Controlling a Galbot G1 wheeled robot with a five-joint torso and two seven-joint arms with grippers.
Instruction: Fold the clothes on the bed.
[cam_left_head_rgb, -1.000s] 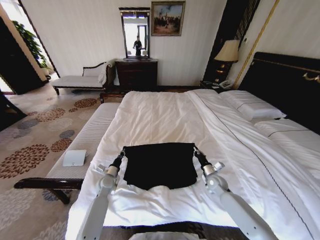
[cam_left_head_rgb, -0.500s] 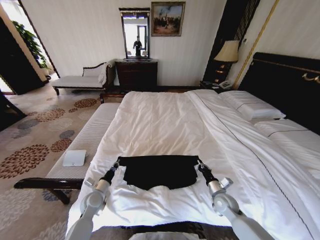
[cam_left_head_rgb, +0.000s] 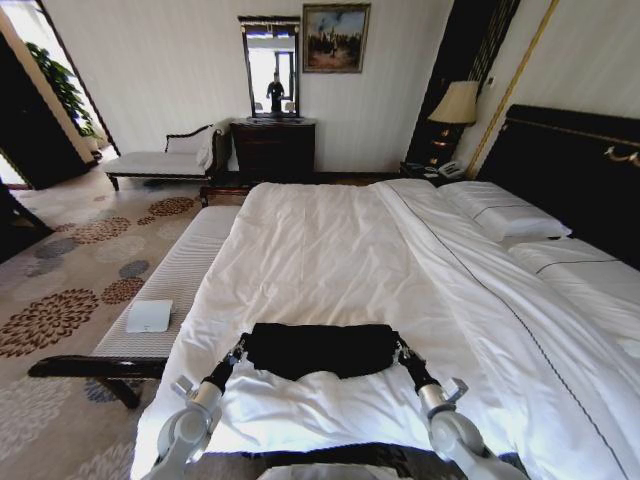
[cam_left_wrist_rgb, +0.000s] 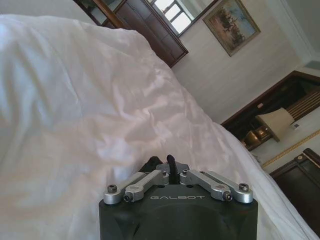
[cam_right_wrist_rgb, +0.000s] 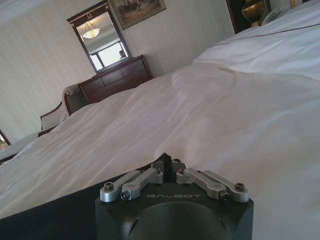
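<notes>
The clothes (cam_left_head_rgb: 318, 349), a black T-shirt, lie as a narrow dark band across the near part of the bed (cam_left_head_rgb: 330, 240), whose duvet is white. My left gripper (cam_left_head_rgb: 240, 349) is shut on the shirt's left end, and my right gripper (cam_left_head_rgb: 399, 349) is shut on its right end. In the left wrist view the left gripper (cam_left_wrist_rgb: 170, 164) pinches a bit of black cloth (cam_left_wrist_rgb: 150, 163) over the duvet. In the right wrist view the right gripper (cam_right_wrist_rgb: 167, 162) is closed, with black fabric (cam_right_wrist_rgb: 45, 217) stretching away beside it.
A grey-striped padded bench (cam_left_head_rgb: 170, 290) runs along the bed's left side with a white flat object (cam_left_head_rgb: 149, 316) on it. Pillows (cam_left_head_rgb: 505, 215) and the dark headboard (cam_left_head_rgb: 570, 170) lie to the right. A dresser (cam_left_head_rgb: 272, 148) and mirror stand at the far wall.
Both grippers have drawn back toward me with the shirt's far edge, so the black shirt now shows as a shorter, narrower band nearer the bed's front edge.
</notes>
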